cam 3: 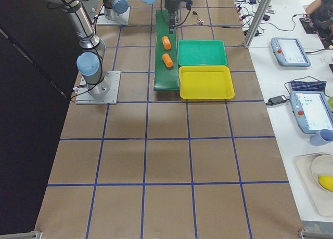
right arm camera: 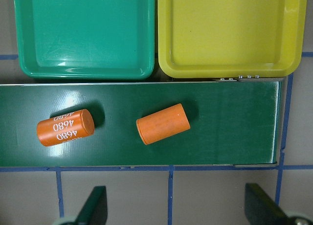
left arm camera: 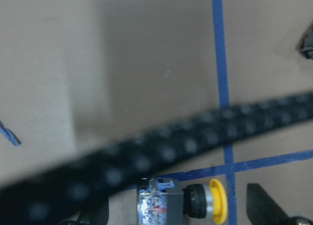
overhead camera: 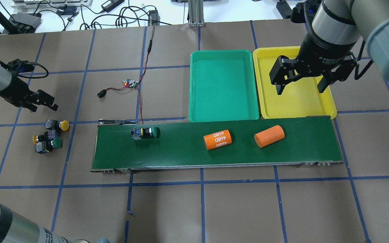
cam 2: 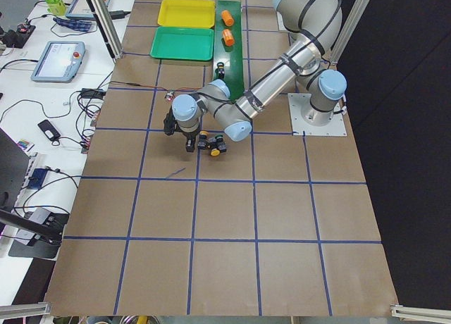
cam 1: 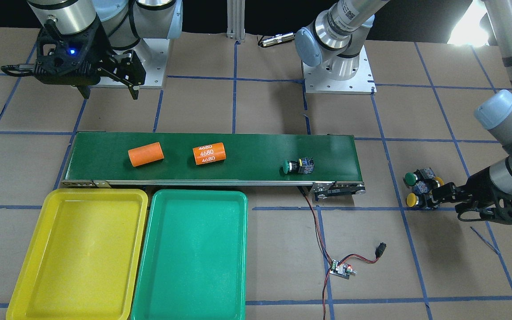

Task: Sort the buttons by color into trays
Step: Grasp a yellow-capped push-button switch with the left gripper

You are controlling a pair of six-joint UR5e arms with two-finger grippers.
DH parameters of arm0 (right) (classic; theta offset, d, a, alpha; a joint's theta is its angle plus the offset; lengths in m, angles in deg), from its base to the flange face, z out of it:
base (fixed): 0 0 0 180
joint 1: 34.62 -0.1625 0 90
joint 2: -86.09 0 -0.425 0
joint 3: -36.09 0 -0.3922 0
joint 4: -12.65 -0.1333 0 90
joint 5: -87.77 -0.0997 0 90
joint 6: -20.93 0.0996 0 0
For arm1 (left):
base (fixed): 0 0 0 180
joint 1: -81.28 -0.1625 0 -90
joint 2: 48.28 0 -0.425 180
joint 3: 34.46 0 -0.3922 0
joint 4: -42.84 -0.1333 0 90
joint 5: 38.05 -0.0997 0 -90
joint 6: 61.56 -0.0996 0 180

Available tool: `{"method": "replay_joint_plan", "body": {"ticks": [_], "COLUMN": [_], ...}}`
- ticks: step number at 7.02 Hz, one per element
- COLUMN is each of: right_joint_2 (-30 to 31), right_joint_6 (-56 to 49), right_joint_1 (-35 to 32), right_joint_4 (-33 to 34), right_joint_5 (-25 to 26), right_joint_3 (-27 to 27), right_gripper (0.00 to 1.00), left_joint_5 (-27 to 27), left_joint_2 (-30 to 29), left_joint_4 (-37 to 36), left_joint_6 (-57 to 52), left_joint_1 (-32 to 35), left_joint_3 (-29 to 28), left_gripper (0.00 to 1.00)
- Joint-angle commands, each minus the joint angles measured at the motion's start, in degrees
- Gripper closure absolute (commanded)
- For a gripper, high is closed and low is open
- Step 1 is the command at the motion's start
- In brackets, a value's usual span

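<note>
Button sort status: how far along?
Nothing sorted: yellow tray and green tray are both empty. In hand: nothing; left gripper is open by the three buttons off the end of the belt, right gripper open, raised beside it. Left: all four, including the green button on the belt.

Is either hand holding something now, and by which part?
Nothing is held. The right hand is open in the air; the left hand is open near three buttons on the table.

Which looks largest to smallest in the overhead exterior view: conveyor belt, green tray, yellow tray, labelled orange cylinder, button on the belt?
1. conveyor belt
2. green tray and yellow tray, about alike; yellow partly behind the right arm
3. labelled orange cylinder
4. button on the belt
</note>
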State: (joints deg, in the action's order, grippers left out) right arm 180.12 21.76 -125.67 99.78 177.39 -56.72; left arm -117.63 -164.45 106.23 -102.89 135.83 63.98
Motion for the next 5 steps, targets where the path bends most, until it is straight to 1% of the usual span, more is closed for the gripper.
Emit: {"method": "replay_joint_plan", "body": {"ticks": [1, 3, 5], "right_joint_2": [0.27, 0.36, 0.44], "right_joint_6": [-0.03, 0.14, 0.14], "right_joint_1": [0.00, -0.09, -0.09], "right_joint_4": [0.06, -0.03, -0.11], "right_joint_5": [-0.49, -0.76, -0.67], "right_joint_3": [0.00, -0.09, -0.09], "right_gripper": [0.00, 0.00, 0.00], "left_joint_5": [4.04, 4.16, 3.29], "left_joint_2": [-0.98, -2.04, -2.57], "left_joint_4": [0.58, 2.34, 2.08], "left_joint_6": [-0.68, -0.68, -0.33], "left_joint_1": [-0.32, -0.32, -0.06], "left_joint_3": [0.43, 0.43, 0.70], "left_gripper": [0.00, 0.00, 0.00]}}
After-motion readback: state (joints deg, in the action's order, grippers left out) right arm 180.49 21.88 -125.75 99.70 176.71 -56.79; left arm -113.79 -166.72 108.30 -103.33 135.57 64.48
